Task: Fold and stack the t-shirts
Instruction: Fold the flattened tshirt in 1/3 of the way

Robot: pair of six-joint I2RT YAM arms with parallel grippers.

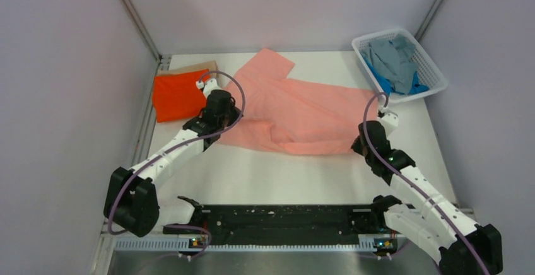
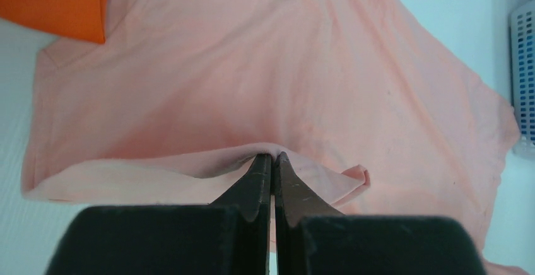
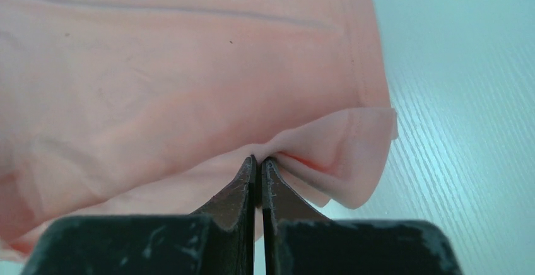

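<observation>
- Left gripper (image 2: 272, 156) pinched tight on the pink shirt (image 1: 303, 114) edge
- Right gripper (image 3: 257, 159) clamps its corner
- Orange shirt (image 1: 176, 95) folded at the table's (image 1: 284, 180) ten o'clock

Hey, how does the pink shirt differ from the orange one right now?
The pink shirt lies spread open across the table; the orange shirt is a compact folded rectangle at the far left. The pink shirt's near edge is pinched by the left gripper and right gripper; the orange shirt is untouched. Both are plain cloth.
</observation>
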